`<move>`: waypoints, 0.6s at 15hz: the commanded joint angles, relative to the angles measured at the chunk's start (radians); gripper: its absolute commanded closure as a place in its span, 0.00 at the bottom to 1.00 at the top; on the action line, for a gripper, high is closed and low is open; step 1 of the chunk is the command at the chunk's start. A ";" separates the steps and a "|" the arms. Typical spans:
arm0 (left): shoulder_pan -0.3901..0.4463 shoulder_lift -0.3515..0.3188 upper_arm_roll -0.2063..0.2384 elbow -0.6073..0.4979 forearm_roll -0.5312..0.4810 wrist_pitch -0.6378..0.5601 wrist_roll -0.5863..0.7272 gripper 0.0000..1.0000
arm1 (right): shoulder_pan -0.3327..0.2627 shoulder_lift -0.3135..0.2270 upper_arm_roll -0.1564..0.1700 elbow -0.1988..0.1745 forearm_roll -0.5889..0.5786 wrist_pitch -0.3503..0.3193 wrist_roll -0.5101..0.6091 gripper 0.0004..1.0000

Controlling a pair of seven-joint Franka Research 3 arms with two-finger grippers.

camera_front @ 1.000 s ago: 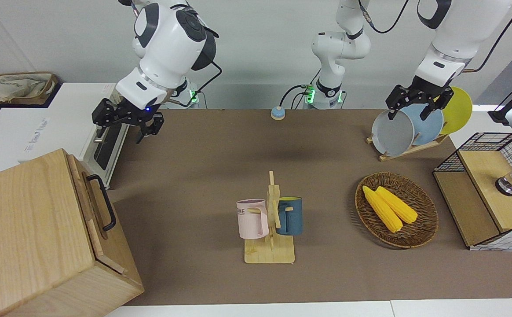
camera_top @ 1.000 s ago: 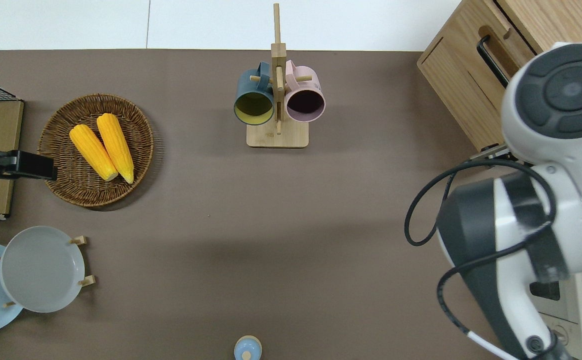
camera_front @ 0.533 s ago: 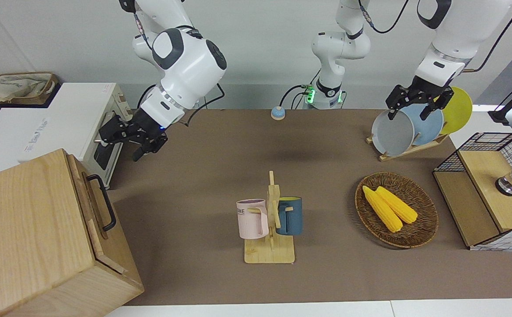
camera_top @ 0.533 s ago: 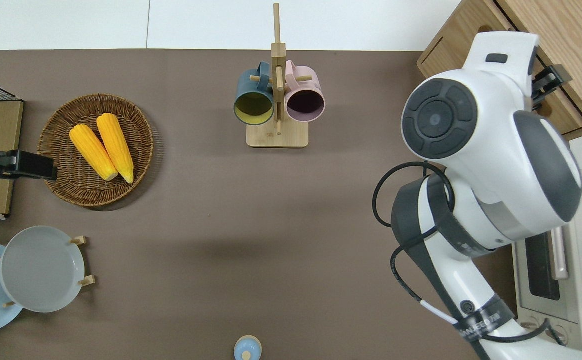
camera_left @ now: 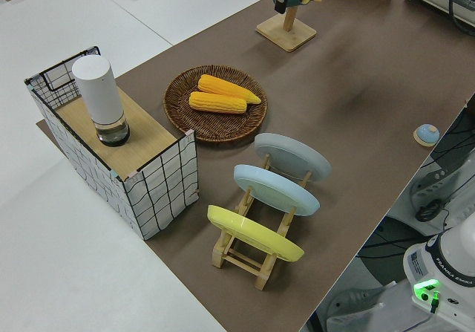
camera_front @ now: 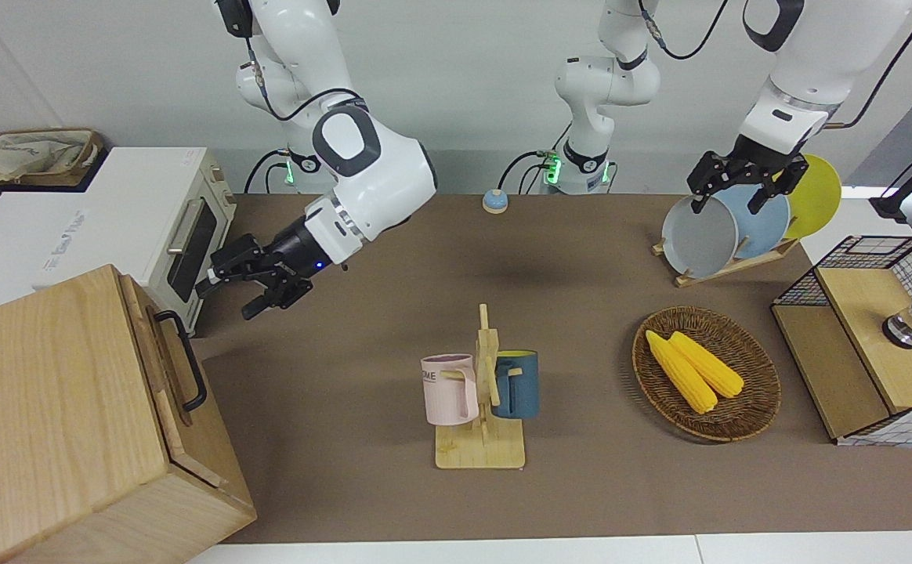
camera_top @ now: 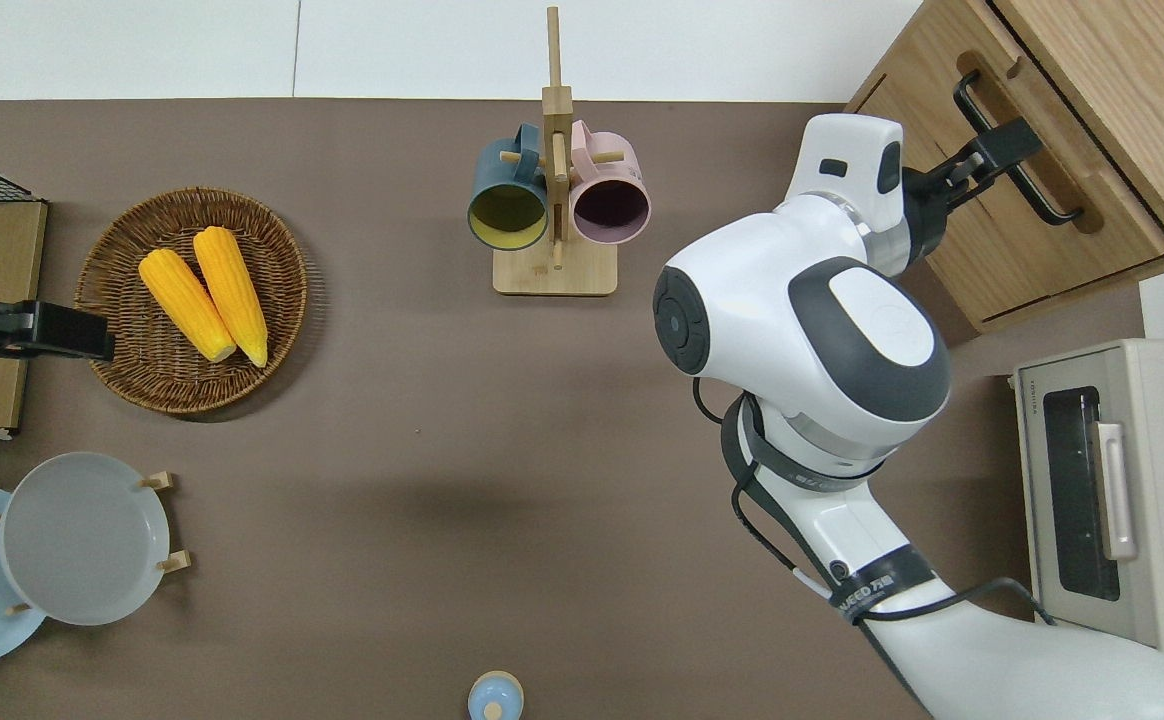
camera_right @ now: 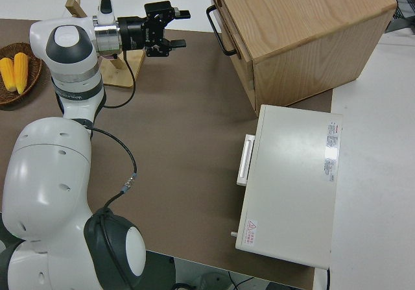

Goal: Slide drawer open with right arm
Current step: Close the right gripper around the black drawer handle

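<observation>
The drawer (camera_front: 154, 337) sits shut in the pale-wood cabinet (camera_front: 56, 407) at the right arm's end of the table. Its black bar handle (camera_front: 190, 368) also shows in the overhead view (camera_top: 1032, 165) and the right side view (camera_right: 217, 27). My right gripper (camera_front: 225, 299) is open and empty, with a blue light at its wrist. It hangs in front of the drawer and points at the handle. The right side view shows the right gripper (camera_right: 180, 29) a short gap away from the bar, not touching it. The left arm is parked, its gripper (camera_front: 729, 205) open.
A white toaster oven (camera_front: 150, 227) stands beside the cabinet, nearer to the robots. A mug rack (camera_front: 481, 392) with a pink and a blue mug stands mid-table. A wicker basket (camera_front: 738, 427) of corn, a plate rack (camera_front: 730, 227) and a wire-mesh rack (camera_front: 863, 337) stand toward the left arm's end.
The right arm has swung from over the toaster oven toward the cabinet. Its gripper has dropped and turned to face the drawer handle. The left arm has not moved.
</observation>
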 commanded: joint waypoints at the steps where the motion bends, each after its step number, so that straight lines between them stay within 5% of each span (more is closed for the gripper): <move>1: -0.017 0.012 0.016 0.020 0.014 0.001 0.006 0.00 | 0.001 0.029 0.002 -0.038 -0.110 0.002 0.091 0.02; 6: -0.017 0.012 0.016 0.020 0.014 0.001 0.006 0.00 | -0.038 0.067 -0.007 -0.095 -0.285 0.000 0.210 0.02; 9: -0.017 0.012 0.016 0.020 0.014 0.001 0.006 0.00 | -0.048 0.094 -0.013 -0.096 -0.354 0.000 0.272 0.02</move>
